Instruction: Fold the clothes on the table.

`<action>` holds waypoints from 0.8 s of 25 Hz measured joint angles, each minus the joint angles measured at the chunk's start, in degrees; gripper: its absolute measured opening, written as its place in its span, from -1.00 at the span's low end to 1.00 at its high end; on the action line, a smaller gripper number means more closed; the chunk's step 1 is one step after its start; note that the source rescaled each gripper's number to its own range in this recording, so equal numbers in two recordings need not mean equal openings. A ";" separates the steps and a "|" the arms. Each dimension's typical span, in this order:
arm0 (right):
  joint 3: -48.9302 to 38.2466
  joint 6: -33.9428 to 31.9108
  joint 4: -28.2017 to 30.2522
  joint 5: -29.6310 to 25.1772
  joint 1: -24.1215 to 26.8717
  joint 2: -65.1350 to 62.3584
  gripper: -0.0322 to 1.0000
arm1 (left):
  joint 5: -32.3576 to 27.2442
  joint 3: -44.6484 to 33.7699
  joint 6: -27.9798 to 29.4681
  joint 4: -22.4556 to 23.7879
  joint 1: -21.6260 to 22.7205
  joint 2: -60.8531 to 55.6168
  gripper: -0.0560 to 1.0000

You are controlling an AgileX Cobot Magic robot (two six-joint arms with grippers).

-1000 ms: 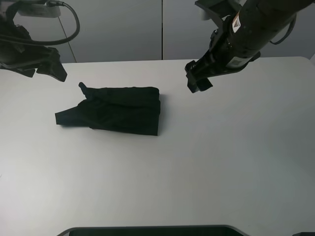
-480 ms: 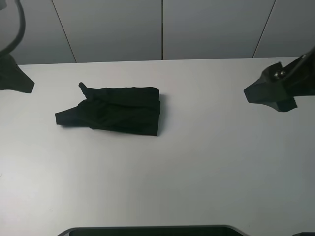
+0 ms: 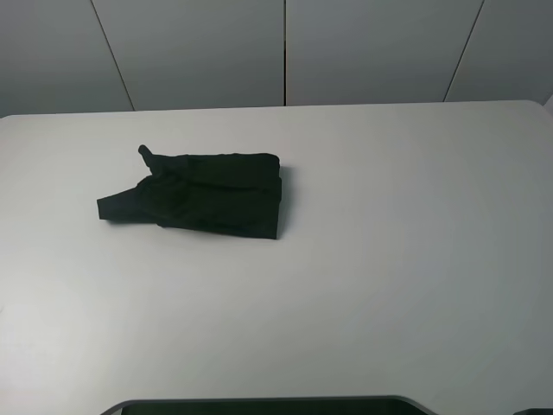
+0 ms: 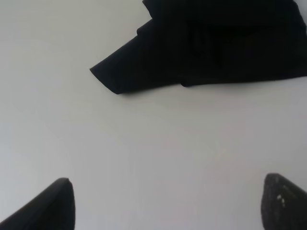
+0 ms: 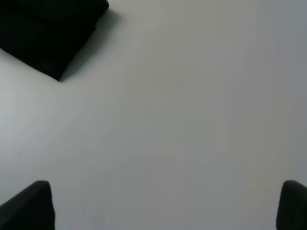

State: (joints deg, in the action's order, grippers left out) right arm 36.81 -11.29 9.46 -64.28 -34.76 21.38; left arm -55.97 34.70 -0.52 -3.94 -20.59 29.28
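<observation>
On the table (image 3: 389, 259), left of its middle and nearer the far edge in the high view, lies the shirt (image 3: 207, 192), folded into a compact black bundle several layers thick. Its right end is a squared, stacked edge; from its left end a narrower flap runs out flat onto the white top, and a small twisted tip of cloth pokes up at the far left corner of the bundle. No print shows, only plain black. Neither arm appears in the high view. Off the shirt's flap side, the left gripper (image 4: 165, 203) hangs above bare table, its two dark fingertips (image 4: 53, 206) wide apart with nothing between them; the flap and the bundle's edge show beyond it, well clear of the tips. Off the shirt's squared end, the right gripper (image 5: 165, 206) likewise stands spread wide and empty over bare white, with only a corner of the bundle showing at the far side of its view, well apart from its fingertips (image 5: 31, 206).
</observation>
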 joint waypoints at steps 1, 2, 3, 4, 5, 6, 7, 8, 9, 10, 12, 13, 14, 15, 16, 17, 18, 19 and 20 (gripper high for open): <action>-0.59 0.29 -0.23 -0.09 0.00 -2.31 1.00 | -0.64 -0.67 0.00 0.00 0.00 -2.42 1.00; -1.26 0.69 -0.54 -0.22 0.00 -4.61 1.00 | -1.08 -1.58 0.02 0.00 0.00 -4.91 1.00; -1.82 0.84 -0.98 -0.32 0.00 -6.88 1.00 | -1.20 -2.17 0.13 0.00 0.00 -6.95 1.00; -2.20 0.96 -1.20 -0.47 0.00 -8.79 1.00 | -1.63 -2.78 0.13 -0.12 0.00 -9.42 1.00; -2.61 1.06 -1.20 -0.47 0.00 -11.05 1.00 | -1.91 -3.19 0.13 -0.23 0.00 -11.89 1.00; -3.02 1.21 -1.26 -0.77 0.00 -13.27 1.00 | -2.74 -3.43 0.13 -0.23 0.00 -14.30 1.00; -3.29 1.24 -1.34 -0.87 0.00 -15.42 1.00 | -3.15 -3.55 0.13 -0.34 0.00 -16.68 1.00; -3.46 1.33 -1.40 -1.14 0.00 -17.17 1.00 | -3.96 -3.67 0.13 -0.34 0.00 -18.59 1.00; -3.69 1.47 -1.40 -1.31 0.00 -19.12 1.00 | -4.71 -3.65 0.13 -0.46 0.00 -20.87 1.00; -3.84 1.46 -1.40 -1.34 0.00 -20.45 1.00 | -5.57 -3.65 0.13 -0.46 0.00 -23.00 1.00; -4.16 1.97 -1.40 -2.59 0.00 -21.22 1.00 | -6.45 -3.65 0.13 -0.46 0.00 -26.63 1.00; -4.60 2.45 -1.51 -2.86 0.00 -21.21 1.00 | -6.93 -3.65 0.13 -0.46 0.00 -28.04 1.00; -5.09 2.89 -1.75 -2.98 0.00 -21.21 1.00 | -7.22 -3.65 0.13 -0.61 0.00 -28.62 1.00; -5.35 3.47 -2.40 -2.98 0.00 -21.21 1.00 | -7.64 -3.65 0.13 -0.71 0.00 -28.90 1.00; -5.61 3.94 -2.97 -2.98 0.00 -21.21 1.00 | -8.12 -3.65 0.13 -0.71 0.00 -28.90 1.00; -5.71 4.14 -3.26 -2.61 0.00 -21.21 1.00 | -8.24 -3.65 0.13 -0.71 0.00 -28.94 1.00; -6.03 4.29 -3.55 -1.85 0.00 -21.21 1.00 | -8.24 -3.65 0.13 -0.71 0.00 -29.03 1.00; -6.38 4.46 -4.24 -0.80 0.00 -21.21 1.00 | -8.24 -3.74 0.13 -0.71 0.00 -29.13 1.00; -7.02 4.93 -4.90 0.00 0.00 -21.21 1.00 | -7.87 -4.04 0.13 -0.71 0.00 -29.16 1.00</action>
State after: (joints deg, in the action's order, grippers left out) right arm 29.79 -6.37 4.56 -64.28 -34.76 0.17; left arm -63.84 30.66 -0.39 -4.65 -20.59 0.11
